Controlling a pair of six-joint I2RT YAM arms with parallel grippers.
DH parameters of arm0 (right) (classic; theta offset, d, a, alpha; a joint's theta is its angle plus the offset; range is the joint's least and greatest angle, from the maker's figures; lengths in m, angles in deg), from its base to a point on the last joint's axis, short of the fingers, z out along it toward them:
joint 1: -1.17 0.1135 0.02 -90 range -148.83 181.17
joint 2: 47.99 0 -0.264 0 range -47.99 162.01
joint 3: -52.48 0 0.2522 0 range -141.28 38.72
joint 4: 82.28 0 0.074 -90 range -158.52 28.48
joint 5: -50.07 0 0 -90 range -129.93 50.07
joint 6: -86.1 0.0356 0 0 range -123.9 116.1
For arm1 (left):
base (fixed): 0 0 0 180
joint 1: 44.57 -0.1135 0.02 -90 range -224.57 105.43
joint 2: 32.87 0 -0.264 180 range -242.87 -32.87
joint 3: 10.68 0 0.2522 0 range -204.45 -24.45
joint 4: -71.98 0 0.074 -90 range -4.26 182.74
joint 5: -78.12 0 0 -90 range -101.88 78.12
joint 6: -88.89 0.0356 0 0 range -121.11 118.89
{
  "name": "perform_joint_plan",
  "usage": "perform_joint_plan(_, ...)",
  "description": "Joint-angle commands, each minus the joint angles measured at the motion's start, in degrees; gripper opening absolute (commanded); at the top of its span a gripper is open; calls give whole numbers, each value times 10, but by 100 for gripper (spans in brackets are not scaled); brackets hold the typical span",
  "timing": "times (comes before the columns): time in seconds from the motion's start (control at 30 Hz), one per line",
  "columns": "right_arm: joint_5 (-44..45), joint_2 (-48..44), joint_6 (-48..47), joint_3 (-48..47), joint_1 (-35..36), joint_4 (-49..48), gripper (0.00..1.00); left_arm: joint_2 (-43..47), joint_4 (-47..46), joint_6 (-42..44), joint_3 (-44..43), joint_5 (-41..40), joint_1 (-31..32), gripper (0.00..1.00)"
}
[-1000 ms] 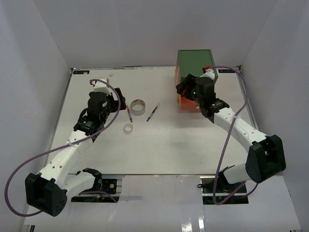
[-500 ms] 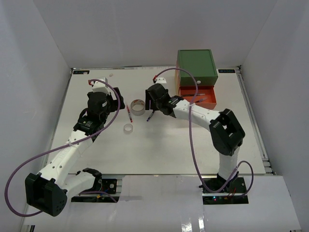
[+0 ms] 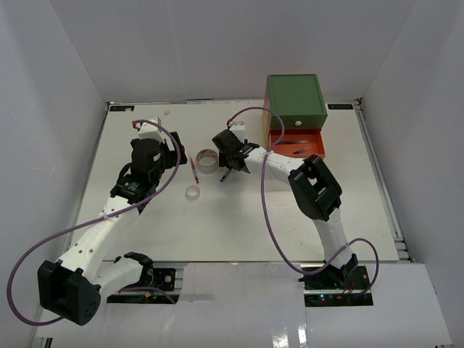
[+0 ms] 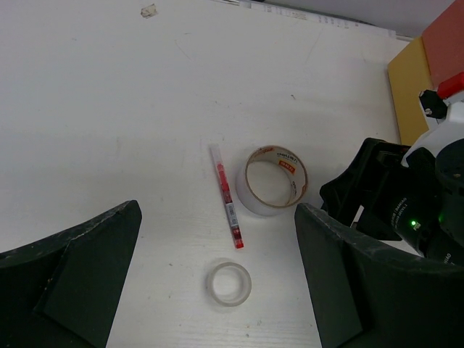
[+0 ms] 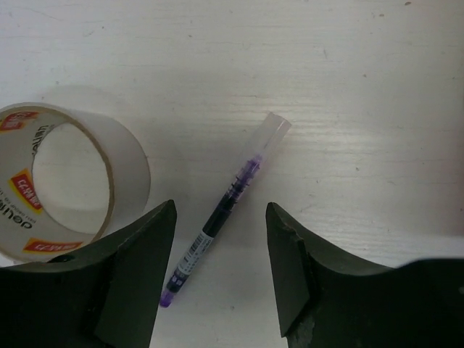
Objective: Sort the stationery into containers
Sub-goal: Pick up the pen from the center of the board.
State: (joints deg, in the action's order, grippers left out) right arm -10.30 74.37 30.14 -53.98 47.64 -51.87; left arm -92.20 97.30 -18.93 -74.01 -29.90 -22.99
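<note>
A purple pen [image 5: 225,210] lies slantwise on the white table, between the fingers of my right gripper [image 5: 217,268]. That gripper is open and touches nothing. From above, the right gripper [image 3: 230,161] hovers over the purple pen [image 3: 226,175], right of the large tape roll [image 3: 208,161]. My left gripper [image 4: 221,290] is wide open above the small clear tape roll [image 4: 228,283]. A red pen [image 4: 227,197] and the large roll [image 4: 274,180] lie just beyond it. The stacked drawer unit [image 3: 293,98] stands at the back right. Its orange drawer [image 3: 274,138] is pulled out with dark pens inside.
White walls close in the table [image 3: 145,232] on three sides. The right arm's black wrist [image 4: 391,203] fills the right of the left wrist view. Purple cables loop beside both arms. A small scrap [image 4: 148,10] lies near the back edge.
My right arm swung left from the drawer unit to above the purple pen, and its jaws narrowed somewhat. The left arm stayed still.
</note>
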Motion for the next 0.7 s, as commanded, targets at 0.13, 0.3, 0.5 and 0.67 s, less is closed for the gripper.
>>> perform_joint_plan(0.13, 18, 34, 30, -22, -9, 1, 53, 16, -5, 5, 3, -2, -2, 98)
perform_joint_plan(0.3, 3, 45, 37, -15, -8, 2, 47, 13, -5, 6, 3, -2, -2, 98)
perform_joint_plan(0.5, 11, 20, 25, 30, -8, 2, 36, 12, -5, 6, 3, -3, -2, 98)
perform_joint_plan(0.67, 11, -27, 8, 71, -9, -10, 20, 11, -6, 6, 3, 0, -2, 98)
